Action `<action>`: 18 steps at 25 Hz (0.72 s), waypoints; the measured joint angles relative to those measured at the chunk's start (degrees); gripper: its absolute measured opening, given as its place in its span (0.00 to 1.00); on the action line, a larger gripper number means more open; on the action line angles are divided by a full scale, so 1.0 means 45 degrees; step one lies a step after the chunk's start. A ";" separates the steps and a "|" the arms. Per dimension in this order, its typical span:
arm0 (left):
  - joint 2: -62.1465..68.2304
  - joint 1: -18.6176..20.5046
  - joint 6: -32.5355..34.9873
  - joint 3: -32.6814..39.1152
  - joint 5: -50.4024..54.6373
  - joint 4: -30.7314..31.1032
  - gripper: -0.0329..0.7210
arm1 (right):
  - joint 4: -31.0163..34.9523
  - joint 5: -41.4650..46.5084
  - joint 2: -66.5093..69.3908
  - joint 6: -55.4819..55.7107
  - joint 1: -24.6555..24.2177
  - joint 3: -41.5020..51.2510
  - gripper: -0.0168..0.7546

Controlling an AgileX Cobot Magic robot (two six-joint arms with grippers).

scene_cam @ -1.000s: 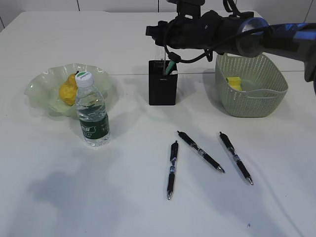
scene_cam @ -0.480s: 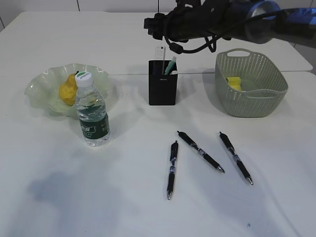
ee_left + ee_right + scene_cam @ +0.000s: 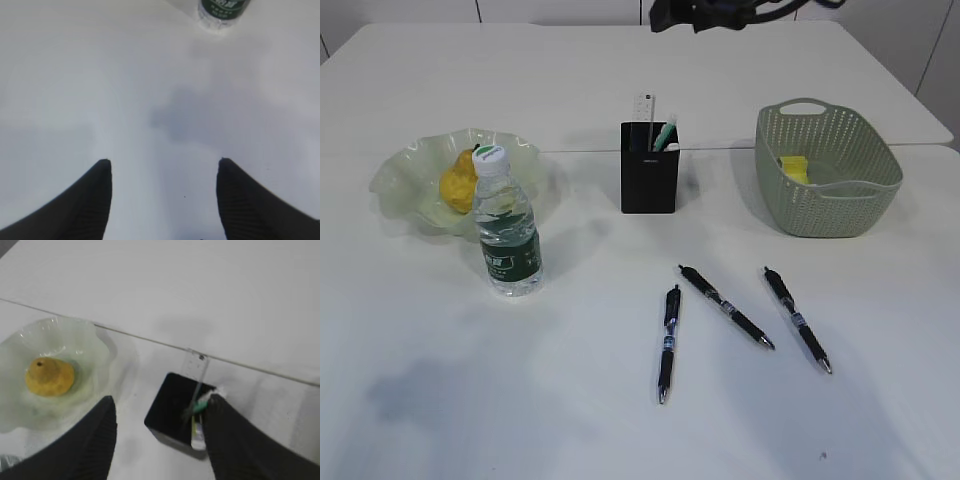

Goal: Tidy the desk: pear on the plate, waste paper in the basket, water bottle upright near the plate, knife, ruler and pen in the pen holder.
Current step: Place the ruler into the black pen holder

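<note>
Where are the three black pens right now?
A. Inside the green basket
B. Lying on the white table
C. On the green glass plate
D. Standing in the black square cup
B: the three black pens lie flat on the plain white table, in front of the matte black square cup, which holds a clear ruler and a green-tipped item.

We take pen holder (image 3: pixel 649 167) as landmark on desk (image 3: pixel 570 80). Ruler (image 3: pixel 644 112) and knife (image 3: pixel 666 133) stand in it. Left of it we see plate (image 3: pixel 400 175), pear (image 3: pixel 458 181) on it. Water bottle (image 3: pixel 507 224) upright, just before plate. Right of holder: basket (image 3: pixel 828 172), waste paper (image 3: pixel 794 167) in it. Before holder: three pens (image 3: pixel 667 342) (image 3: pixel 726 306) (image 3: pixel 798 319) lie on desk.
</note>
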 joint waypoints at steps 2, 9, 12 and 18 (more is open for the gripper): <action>0.0000 0.0000 0.0000 0.0000 0.0334 0.0000 0.66 | -0.0944 0.1427 -0.0560 0.0718 0.0000 0.0000 0.57; 0.0000 0.0000 0.0000 0.0000 0.0526 0.0006 0.66 | -0.2075 0.4614 -0.2323 0.1421 -0.0028 0.0729 0.57; 0.0000 0.0000 0.0000 0.0000 0.0545 0.0006 0.66 | -0.2122 0.4979 -0.3366 0.1421 -0.0028 0.1904 0.57; 0.0000 0.0000 0.0000 0.0000 0.0545 0.0006 0.66 | -0.2633 0.5580 -0.4953 0.1576 -0.0028 0.4655 0.57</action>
